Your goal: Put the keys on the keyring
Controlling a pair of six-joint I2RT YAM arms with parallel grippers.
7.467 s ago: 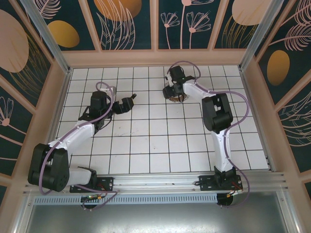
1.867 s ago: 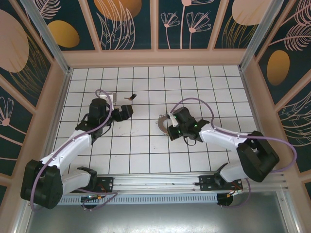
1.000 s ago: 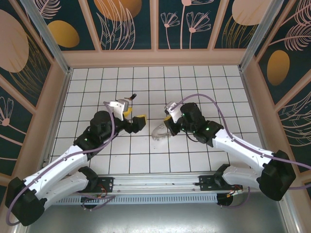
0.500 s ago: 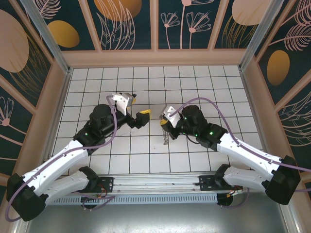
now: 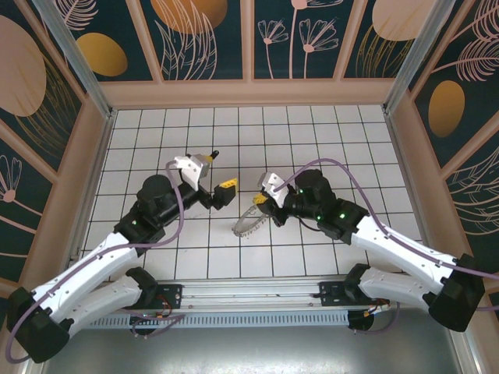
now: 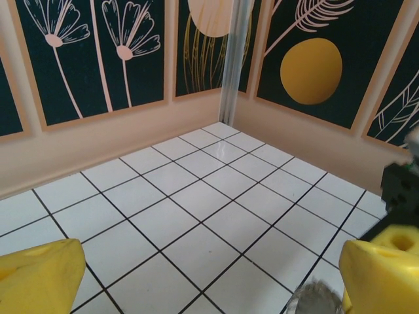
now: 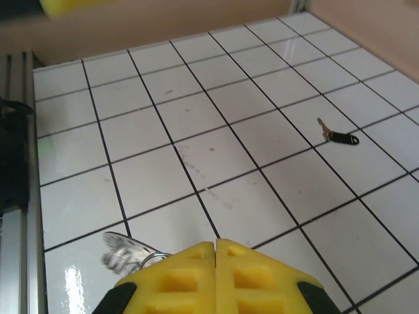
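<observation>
1. Currently, right gripper (image 7: 216, 246) has its yellow fingers pressed together, clamping the floppy grey, loop-fringed keyring (image 5: 248, 224).
2. Blocky fingers of left gripper (image 6: 211, 268) stand wide apart.
3. Small black-headed key lies flat on glossy tiled worktop (image 7: 216, 157), well apart from the ring.

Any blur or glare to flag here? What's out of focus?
Top external: even light, sharp, though the keyring hanging from the right gripper looks smeared. Left wrist: the left gripper's fingers and the keyring at the bottom edge are out of focus; glare on a far tile. Right wrist: the key is crisp, the keyring beside the shut fingers blurred, sheen on near tiles.
</observation>
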